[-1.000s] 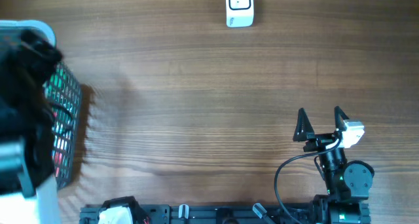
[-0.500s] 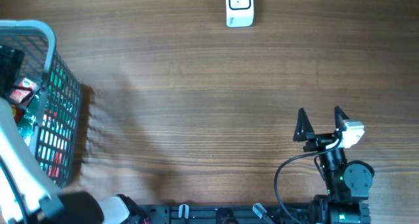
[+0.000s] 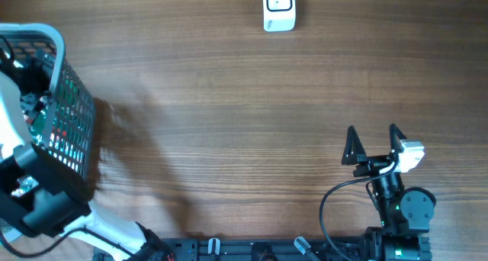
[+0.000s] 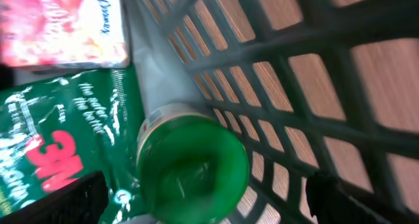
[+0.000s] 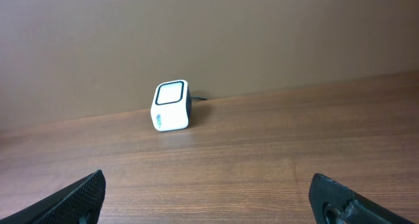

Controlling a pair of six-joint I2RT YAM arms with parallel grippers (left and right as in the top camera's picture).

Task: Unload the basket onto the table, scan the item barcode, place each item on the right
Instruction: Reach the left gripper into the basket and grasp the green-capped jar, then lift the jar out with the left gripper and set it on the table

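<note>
A grey wire basket (image 3: 72, 112) stands at the table's left edge, and my left arm (image 3: 38, 204) reaches into it from the front. In the left wrist view my left gripper (image 4: 206, 207) is open inside the basket. Its dark fingertips (image 4: 75, 198) stand on either side of a green-lidded jar (image 4: 193, 162) without touching it. A green 3M packet (image 4: 55, 142) and a pink box (image 4: 62, 24) lie beside the jar. The white barcode scanner (image 3: 278, 8) sits at the far edge of the table. My right gripper (image 3: 374, 143) rests open and empty at the front right, facing the scanner (image 5: 171, 105).
The basket's mesh wall (image 4: 294, 86) rises close on the right of the jar. Bare wooden table (image 3: 244, 116) stretches between the basket, the scanner and the right arm. A black rail (image 3: 252, 249) runs along the front edge.
My left arm has swung over the basket, and its wrist now sits at the basket's front corner with the gripper down inside. The right arm has not moved.
</note>
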